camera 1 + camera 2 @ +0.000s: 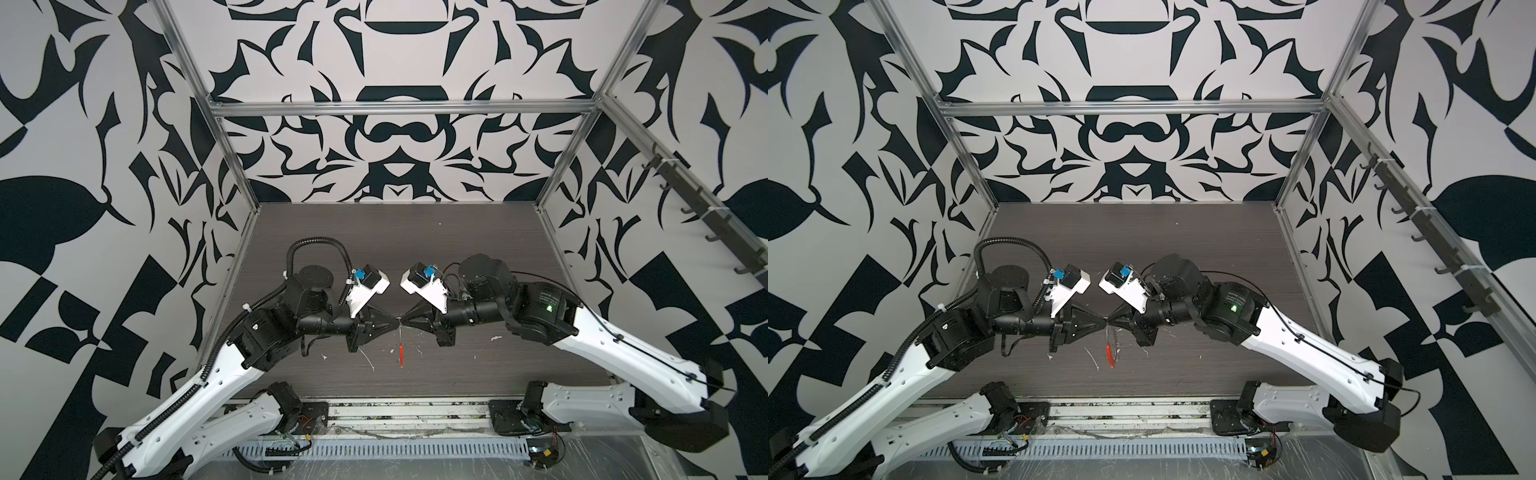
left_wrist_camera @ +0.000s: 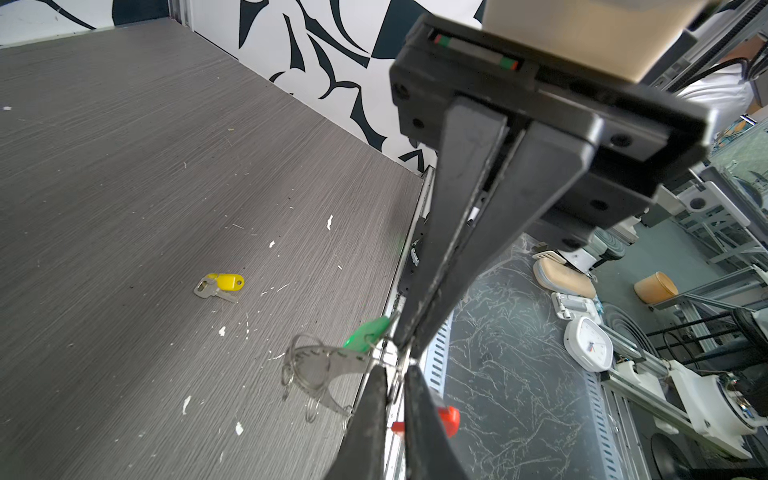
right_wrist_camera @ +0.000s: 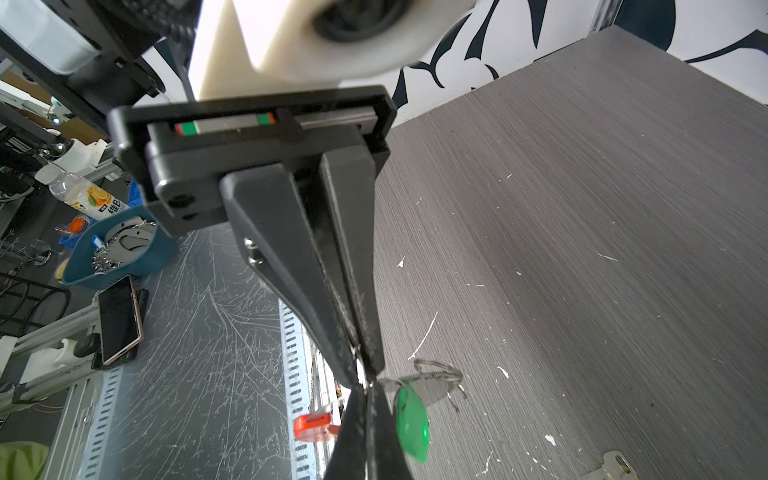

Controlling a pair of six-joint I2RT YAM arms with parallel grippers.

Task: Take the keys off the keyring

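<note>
Above the front middle of the table [image 1: 374,249], the left gripper [image 1: 393,328] and the right gripper [image 1: 406,327] meet tip to tip. The right jaws are pressed fully together on the wire of the keyring [image 1: 1109,353]. The left jaws stand narrow, nearly together, with the same wire between them. The loop hangs clear of the surface, with its red sleeve [image 2: 449,419] lowest. The green key [image 2: 368,332] hangs at the loop, just beside the fingertips. The yellow key [image 2: 224,283] lies free on the table, in from the front edge.

The step in hand appears to be freeing the green key.
- Hold one grip firm as the anchor.
- Work the other grip slowly along the wire, so that the key's small ring follows the opening and does not jam.
- Avoid twisting the thin wire.
</note>
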